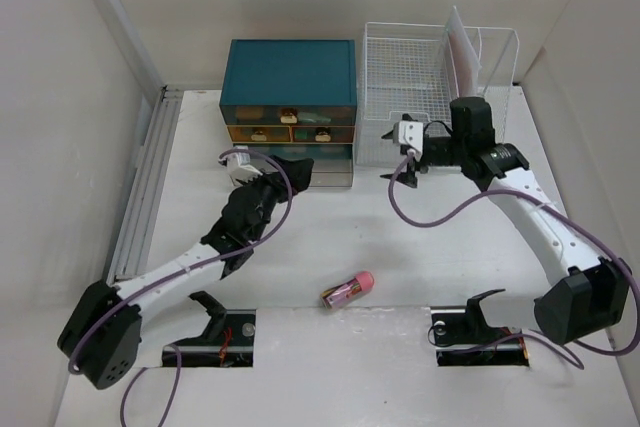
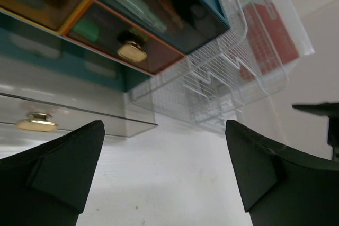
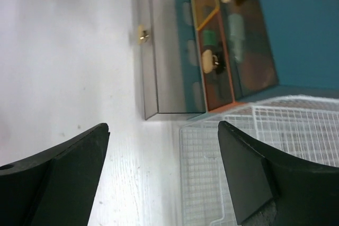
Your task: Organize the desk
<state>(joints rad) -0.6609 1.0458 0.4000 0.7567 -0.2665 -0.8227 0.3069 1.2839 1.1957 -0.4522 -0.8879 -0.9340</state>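
Note:
The white desk holds a teal drawer box at the back, with its clear bottom drawer pulled out. My left gripper is open and empty just in front of that drawer. In the left wrist view the gripper faces the drawer's gold knob. My right gripper is open and empty at the front left corner of the white wire rack. In the right wrist view the gripper hangs over the rack's edge.
A small clear case with a pink end lies on the desk between the arms. A clear box with red contents leans in the wire rack and also shows in the left wrist view. White walls enclose the desk.

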